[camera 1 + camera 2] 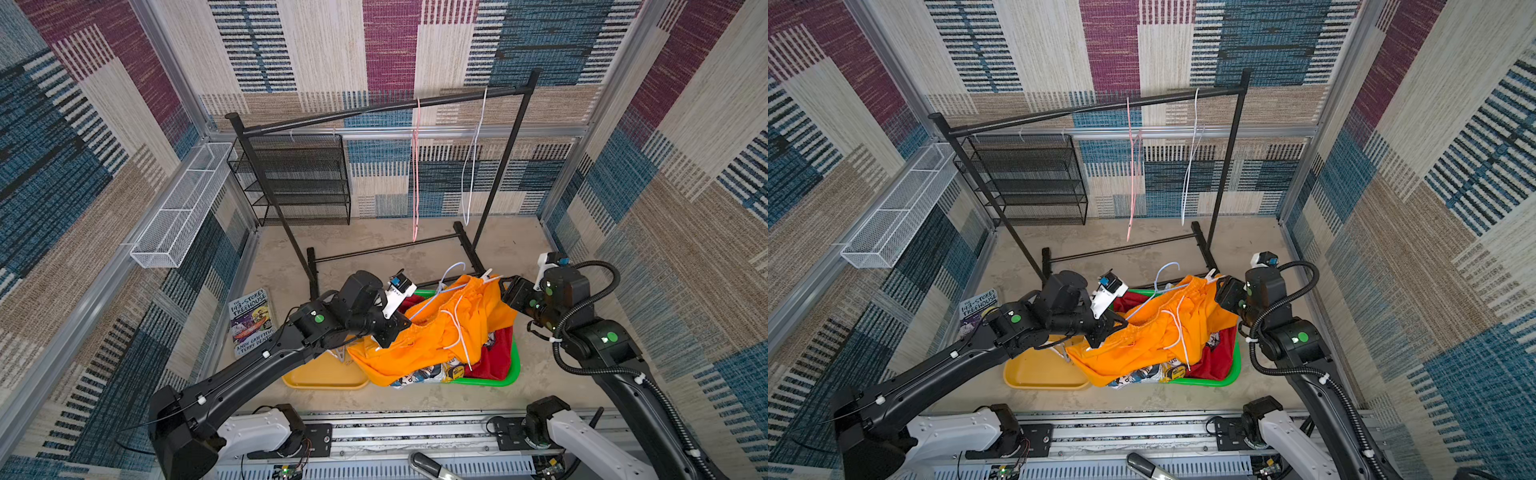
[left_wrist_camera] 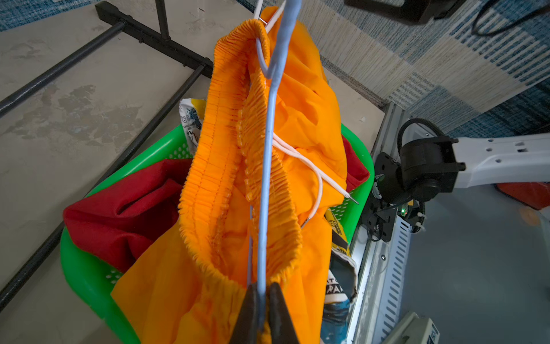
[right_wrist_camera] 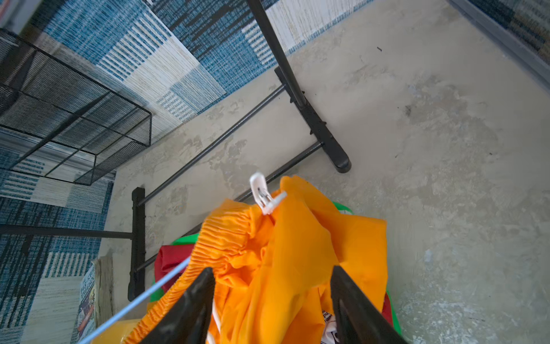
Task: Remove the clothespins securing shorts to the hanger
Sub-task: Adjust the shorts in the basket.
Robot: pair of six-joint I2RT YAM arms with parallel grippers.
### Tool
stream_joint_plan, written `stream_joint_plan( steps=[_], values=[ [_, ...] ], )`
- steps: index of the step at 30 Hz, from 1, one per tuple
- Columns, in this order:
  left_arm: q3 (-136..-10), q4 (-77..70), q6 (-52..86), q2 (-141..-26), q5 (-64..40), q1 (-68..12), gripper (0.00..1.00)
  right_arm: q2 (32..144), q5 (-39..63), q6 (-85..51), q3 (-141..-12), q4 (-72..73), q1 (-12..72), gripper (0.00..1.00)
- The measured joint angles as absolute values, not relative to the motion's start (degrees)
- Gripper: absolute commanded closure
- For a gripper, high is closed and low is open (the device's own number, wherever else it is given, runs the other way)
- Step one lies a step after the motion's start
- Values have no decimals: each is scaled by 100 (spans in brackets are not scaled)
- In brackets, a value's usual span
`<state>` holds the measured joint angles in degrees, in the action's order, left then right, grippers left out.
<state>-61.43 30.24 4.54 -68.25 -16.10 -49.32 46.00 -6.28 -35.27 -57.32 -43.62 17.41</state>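
Orange shorts hang by their elastic waistband from a pale blue hanger over a green basket. My left gripper is shut on the hanger's wire at the near end of the waistband. One white clothespin pins the waistband's far end to the hanger. My right gripper is open, just short of that clothespin, with orange cloth showing between its fingers but not gripped. Red shorts and printed white shorts lie in the basket underneath.
A yellow tray sits left of the basket and a book lies farther left. The black rack stands behind, carrying an empty pink hanger and a white one. A black mesh shelf stands at the back.
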Motion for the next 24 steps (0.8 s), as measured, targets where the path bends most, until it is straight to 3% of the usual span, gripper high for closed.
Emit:
stream_joint_plan(
  steps=[13,24],
  values=[
    [-5863,2641,156,-8012,-659,-6097,100,4563,-1345,-3420,-6322,-4541,1737,34],
    [-6392,2598,25,-9330,-161,-6187,100,4611,-1514,-3301,-6436,-4480,1730,33]
  ],
)
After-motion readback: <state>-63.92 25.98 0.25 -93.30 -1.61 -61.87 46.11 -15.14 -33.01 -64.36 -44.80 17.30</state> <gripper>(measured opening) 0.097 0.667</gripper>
